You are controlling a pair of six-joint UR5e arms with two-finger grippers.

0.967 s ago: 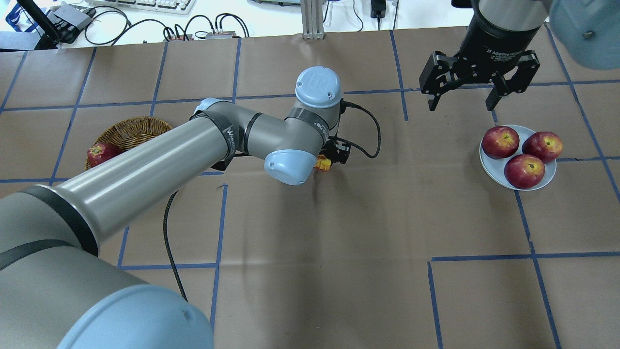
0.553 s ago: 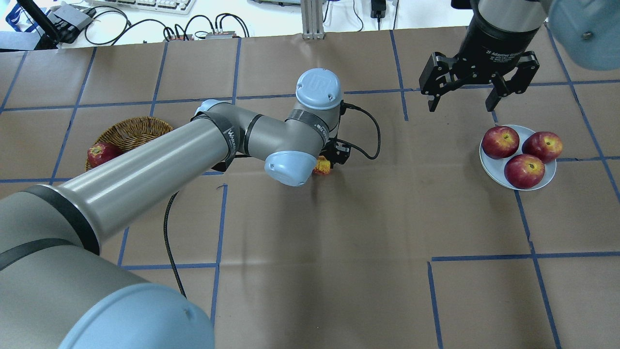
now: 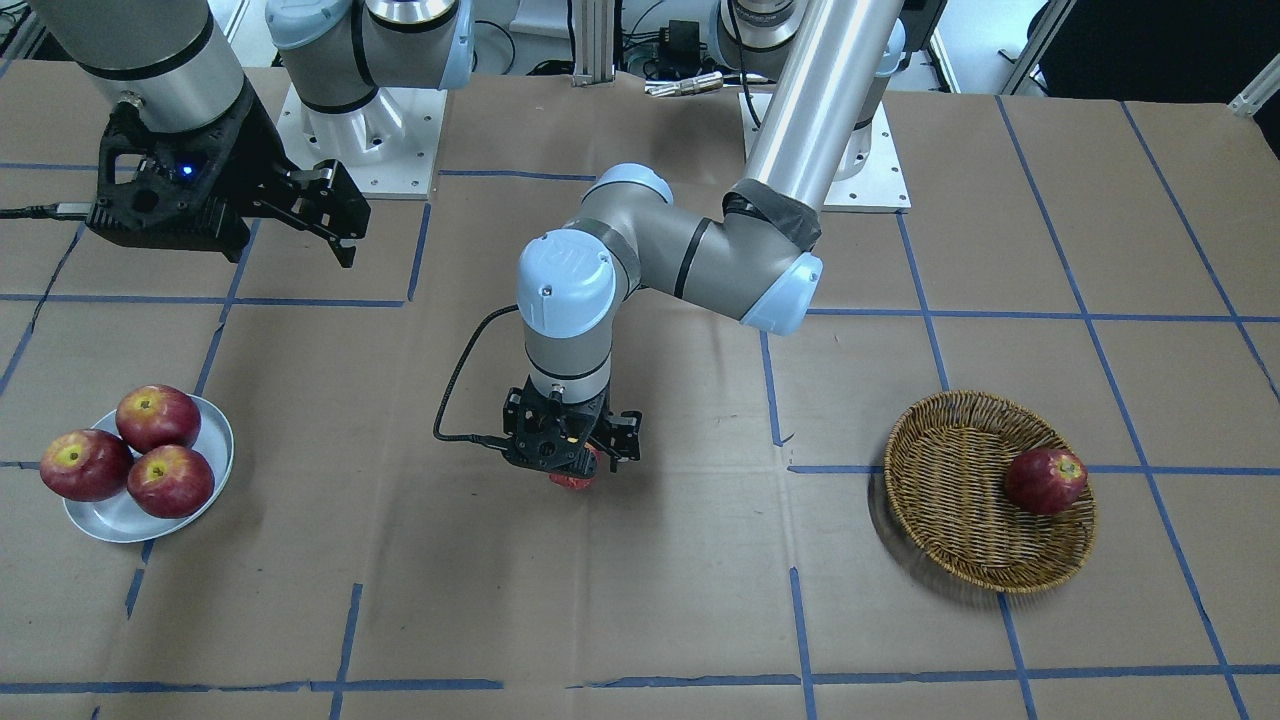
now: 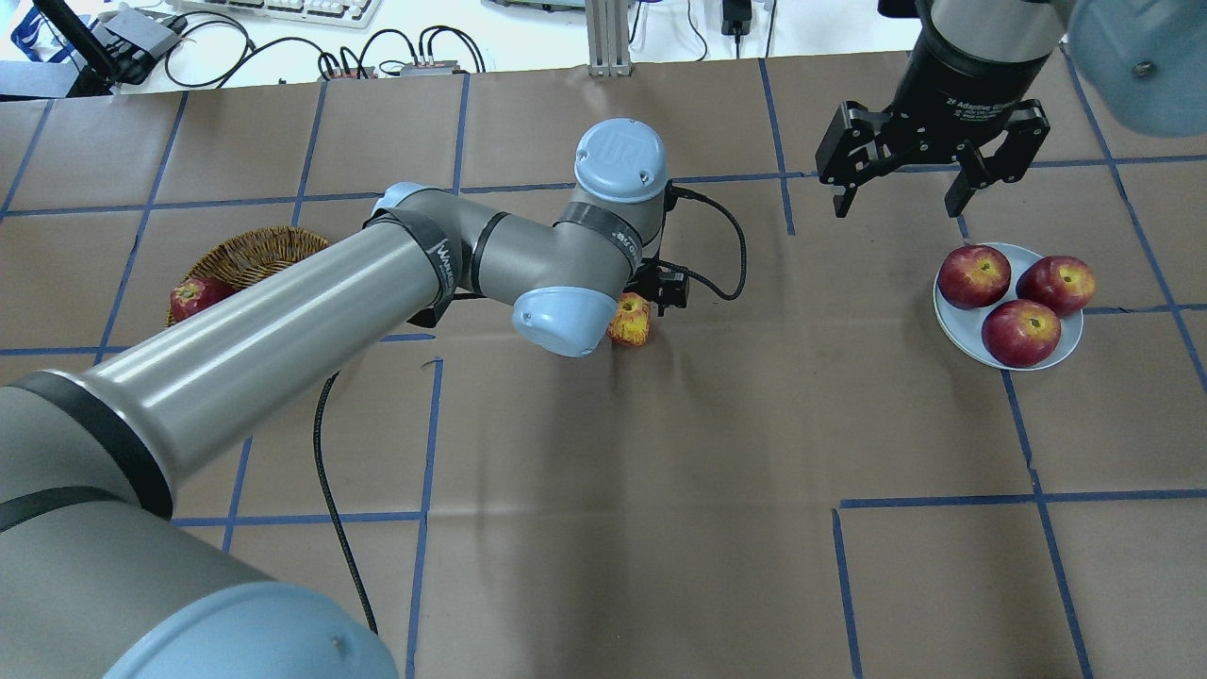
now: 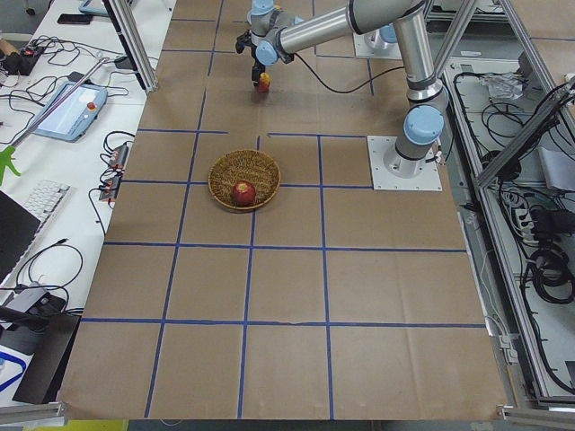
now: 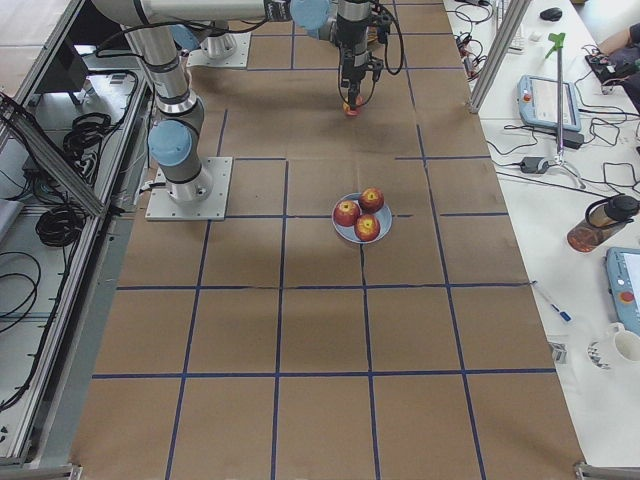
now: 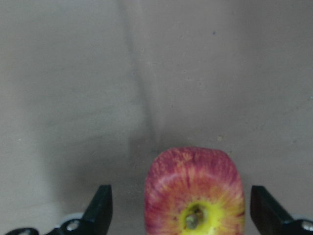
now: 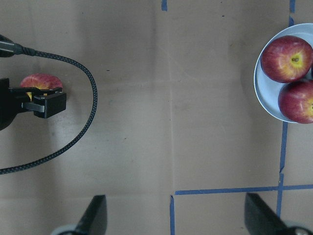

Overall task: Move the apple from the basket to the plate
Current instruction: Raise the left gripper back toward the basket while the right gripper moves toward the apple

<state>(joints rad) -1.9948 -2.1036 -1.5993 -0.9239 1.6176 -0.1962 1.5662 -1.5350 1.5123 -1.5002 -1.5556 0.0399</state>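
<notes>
— Found the apple point(image 4: 630, 321)?
— Yes. Lying, by the look of it, on the brown paper of the table point(image 4: 660, 528), near its middle, well apart from both the basket point(image 3: 950, 500) and the plate point(image 4: 952, 325). Straight beneath the left gripper point(image 7: 182, 203), between its two fingers point(image 7: 100, 208).
— Gripped?
— No. Spread wide in the left wrist view, with a plain gap on one side of the fruit and a thin one on the other. Turned with stem hollow and yellow patch up toward that camera.
— And the right gripper point(image 4: 901, 203)?
— Hanging in the air near the plate, not over it. Jaws wide apart, holding nothing.
— Anything hidden or hard to read?
— Plenty. From overhead, partly covered by the left wrist point(image 4: 603, 240), with only the yellow-orange side showing. From the front, reduced to a red sliver under the gripper. In the left wrist view, cut off at the bottom edge, so no look at the underside or at real contact with the paper. In both side views, just a small red-and-yellow dot below the left gripper.
— And the containers?
— Roughly half the basket lost behind the left arm point(image 4: 283, 302) from overhead, with one dark red apple point(image 4: 193, 300) peeking out at the rim; seen whole from the front. Three dark red apples point(image 4: 1021, 332) crowding the plate; cut by the frame edge in the right wrist view, with only two of them showing.
</notes>
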